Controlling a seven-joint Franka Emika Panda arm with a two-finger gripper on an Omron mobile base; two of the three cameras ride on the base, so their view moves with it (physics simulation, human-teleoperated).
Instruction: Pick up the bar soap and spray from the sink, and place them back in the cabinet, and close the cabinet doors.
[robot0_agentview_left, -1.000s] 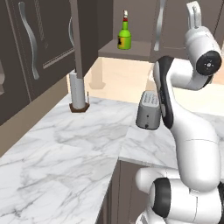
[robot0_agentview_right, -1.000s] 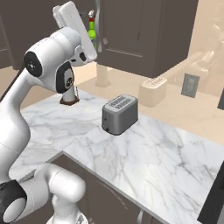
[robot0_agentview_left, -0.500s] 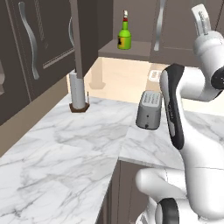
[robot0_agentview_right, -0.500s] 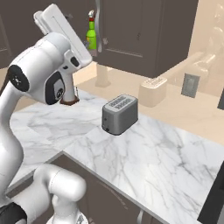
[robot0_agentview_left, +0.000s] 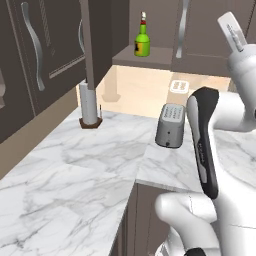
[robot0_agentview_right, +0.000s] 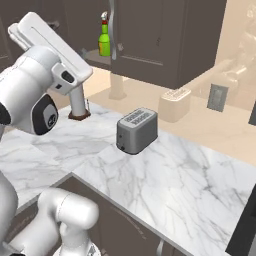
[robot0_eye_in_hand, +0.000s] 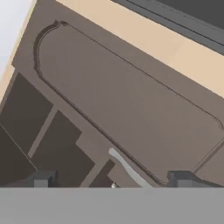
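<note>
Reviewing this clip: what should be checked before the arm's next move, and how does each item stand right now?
1. Green spray bottle with red-and-white nozzle upright on the brown cabinet shelf: ok.
2. Salmon-pink bar soap in the cabinet: cannot tell.
3. End effector open, holding nothing: ok.
4. Curved silver handle ahead, between the finger tips: ok.
5. Dark brown panelled cabinet doors shut: not ok; one door stands open.
</note>
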